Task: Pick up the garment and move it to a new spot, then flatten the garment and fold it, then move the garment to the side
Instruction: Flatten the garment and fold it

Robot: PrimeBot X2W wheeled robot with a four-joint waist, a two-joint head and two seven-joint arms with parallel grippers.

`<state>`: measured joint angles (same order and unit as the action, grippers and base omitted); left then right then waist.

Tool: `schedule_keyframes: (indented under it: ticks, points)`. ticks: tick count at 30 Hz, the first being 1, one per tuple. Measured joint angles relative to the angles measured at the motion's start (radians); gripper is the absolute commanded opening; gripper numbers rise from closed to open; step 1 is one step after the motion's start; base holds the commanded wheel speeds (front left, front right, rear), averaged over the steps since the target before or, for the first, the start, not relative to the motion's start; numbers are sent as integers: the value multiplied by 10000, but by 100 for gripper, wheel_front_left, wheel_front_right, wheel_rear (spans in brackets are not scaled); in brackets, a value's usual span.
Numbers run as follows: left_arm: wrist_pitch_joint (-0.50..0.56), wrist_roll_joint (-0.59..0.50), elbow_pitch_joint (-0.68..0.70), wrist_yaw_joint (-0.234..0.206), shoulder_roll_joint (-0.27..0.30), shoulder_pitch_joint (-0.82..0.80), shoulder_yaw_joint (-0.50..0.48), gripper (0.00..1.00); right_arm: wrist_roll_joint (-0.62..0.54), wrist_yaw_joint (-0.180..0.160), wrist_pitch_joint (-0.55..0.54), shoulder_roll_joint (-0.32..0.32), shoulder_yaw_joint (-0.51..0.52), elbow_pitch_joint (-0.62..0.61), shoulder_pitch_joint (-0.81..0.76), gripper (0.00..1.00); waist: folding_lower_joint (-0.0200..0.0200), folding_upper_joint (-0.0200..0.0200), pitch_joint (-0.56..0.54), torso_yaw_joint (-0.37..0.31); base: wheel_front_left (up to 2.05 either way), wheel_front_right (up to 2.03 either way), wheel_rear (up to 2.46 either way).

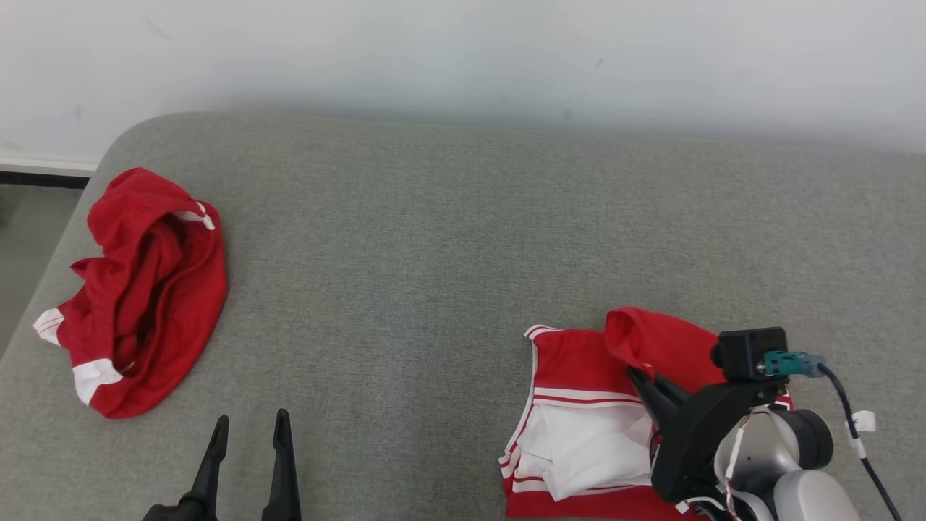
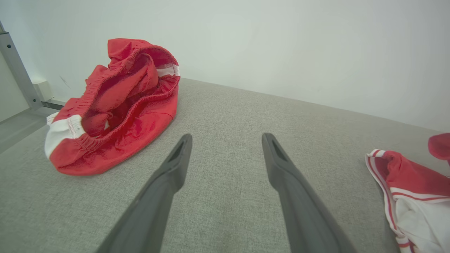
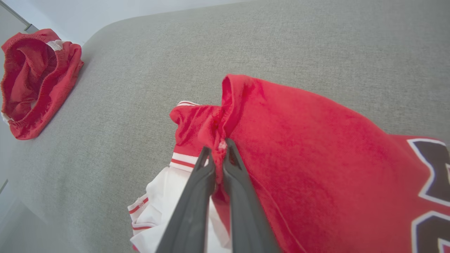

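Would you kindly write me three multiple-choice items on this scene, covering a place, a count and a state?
1. Where do the crumpled red shorts lie on the grey cushion?
A. the robot's left
B. the robot's right
C. the middle
2. How many garments lie there?
A. one
B. two
C. four
3. The right gripper is:
A. wide open
B. shut on the jersey
C. holding the shorts
Answers: 1 A, the head view shows them far left; 2 B, shorts and jersey; 3 B, it pinches a red fold.
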<state>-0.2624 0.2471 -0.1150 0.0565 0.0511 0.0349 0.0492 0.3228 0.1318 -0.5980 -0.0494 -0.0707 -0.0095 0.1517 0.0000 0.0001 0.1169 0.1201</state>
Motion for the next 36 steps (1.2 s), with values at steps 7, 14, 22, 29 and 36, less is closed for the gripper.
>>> schedule_keyframes:
  ticks: [7, 14, 22, 29, 36]
  points:
    - [0, 81, -44, -40, -2, 6, 125, 100, 309, 0, 336, -4, -732, 713, 231, 0, 0, 0, -35, 364, 0, 0, 0]
    - [0, 105, -67, -94, 0, 6, 211, 100, 633, 0, 686, 0, -1237, 1346, 509, 0, 0, 0, -43, 628, 0, 0, 0]
    - [0, 236, -84, -96, -2, 6, 253, 100, 872, 0, 1064, -6, -1605, 2130, 622, 100, 0, 0, -35, 801, 0, 0, 0]
    - [0, 270, -71, -92, 0, 19, 130, 100, 2383, -2, 1816, -10, -2065, 1532, 686, 100, 0, 0, -55, 665, 0, 0, 0]
    - [0, 270, -23, -81, -4, 45, 19, 100, 2382, 0, 2918, 17, -1526, 40, 656, 100, 0, 0, -83, 420, 0, 0, 0]
